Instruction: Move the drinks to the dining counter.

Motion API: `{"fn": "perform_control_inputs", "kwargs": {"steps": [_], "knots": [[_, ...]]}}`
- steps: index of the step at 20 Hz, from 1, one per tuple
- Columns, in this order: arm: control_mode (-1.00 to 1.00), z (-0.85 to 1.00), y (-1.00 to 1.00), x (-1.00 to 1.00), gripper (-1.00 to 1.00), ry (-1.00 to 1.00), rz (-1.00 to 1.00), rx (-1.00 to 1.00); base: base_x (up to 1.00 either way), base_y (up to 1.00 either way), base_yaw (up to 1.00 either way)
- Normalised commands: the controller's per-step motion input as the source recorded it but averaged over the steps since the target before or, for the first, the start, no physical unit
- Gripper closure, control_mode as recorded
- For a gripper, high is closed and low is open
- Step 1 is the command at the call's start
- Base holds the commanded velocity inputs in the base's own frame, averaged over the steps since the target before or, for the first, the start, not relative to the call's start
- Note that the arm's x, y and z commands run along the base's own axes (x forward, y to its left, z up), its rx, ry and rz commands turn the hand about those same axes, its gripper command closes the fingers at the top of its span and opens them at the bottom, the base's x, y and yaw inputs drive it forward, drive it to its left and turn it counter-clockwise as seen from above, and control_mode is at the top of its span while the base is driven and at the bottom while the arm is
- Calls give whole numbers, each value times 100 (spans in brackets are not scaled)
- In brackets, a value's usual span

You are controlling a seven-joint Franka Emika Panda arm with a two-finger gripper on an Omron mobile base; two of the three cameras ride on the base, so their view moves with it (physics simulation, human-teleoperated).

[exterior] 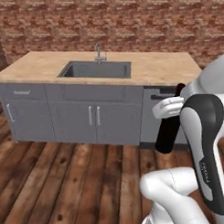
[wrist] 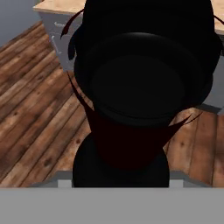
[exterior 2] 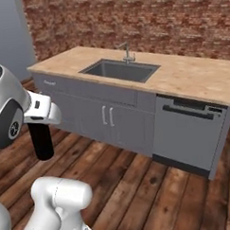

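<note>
The gripper [exterior: 170, 107] is clamping the black wine bottle [exterior: 168, 132] by its upper part, and the bottle is hanging below it, upright and well above the wood floor [exterior: 66, 179]. Ahead of the gripper, the dining counter [exterior: 144, 71] is standing with its sink [exterior: 96, 70] and faucet [exterior: 98, 53] set into the light wood top, and the grey cabinet doors [exterior: 93, 121] are facing the bottle. Behind the counter, a brick wall [exterior: 129, 21] is running across the room.
</note>
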Motion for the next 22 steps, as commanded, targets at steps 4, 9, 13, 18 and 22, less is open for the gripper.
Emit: {"fn": "perform_control_inputs", "kwargs": {"steps": [4,9,13,18,22], "knots": [[100,0,0,0,100,0,0,0,86,-55,-11],[100,0,0,0,100,0,0,0,100,-82,0],[100,0,0,0,100,0,0,0,98,-88,0],[100,0,0,0,100,0,0,0,85,-80,-6],[100,0,0,0,100,0,0,0,99,-47,-15]]}}
